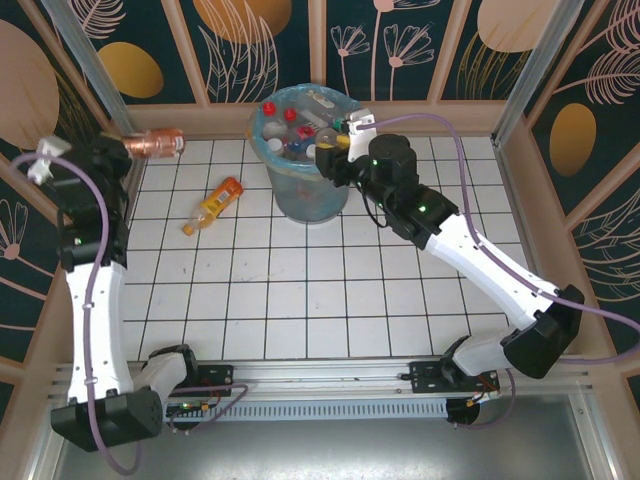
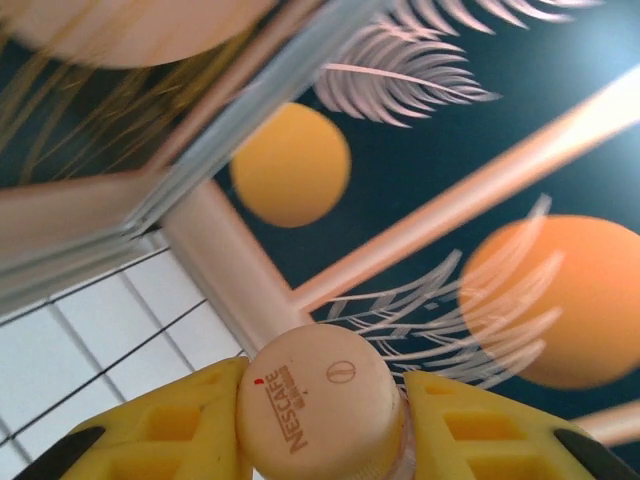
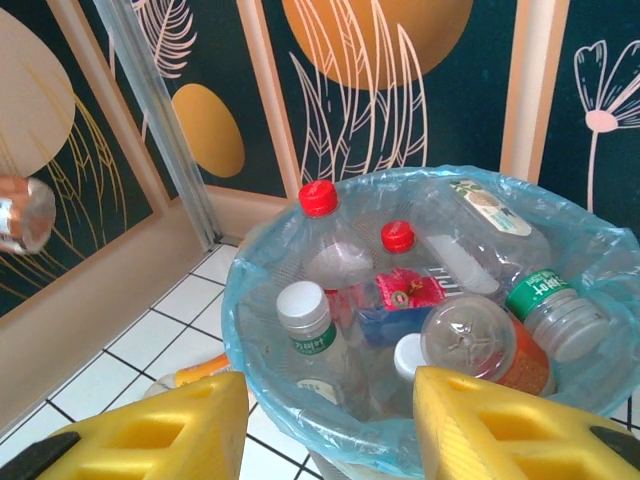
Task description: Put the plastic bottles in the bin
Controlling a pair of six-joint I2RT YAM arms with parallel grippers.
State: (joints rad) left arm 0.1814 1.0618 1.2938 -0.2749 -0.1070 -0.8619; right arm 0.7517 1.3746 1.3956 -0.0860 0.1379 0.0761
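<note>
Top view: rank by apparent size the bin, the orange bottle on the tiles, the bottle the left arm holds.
1. bin
2-3. orange bottle and copper-coloured bottle: similar; the held one is raised and partly hidden, so unranked.

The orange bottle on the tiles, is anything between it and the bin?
No, nothing visible. Only bare tiles lie between the orange bottle and the bin. The left gripper, shut on another bottle, is off to the side.

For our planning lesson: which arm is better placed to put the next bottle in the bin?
Left, probably: the left claw is shut on a bottle, needing only a carry to the bin. The right claw hangs open and empty over it.
</note>
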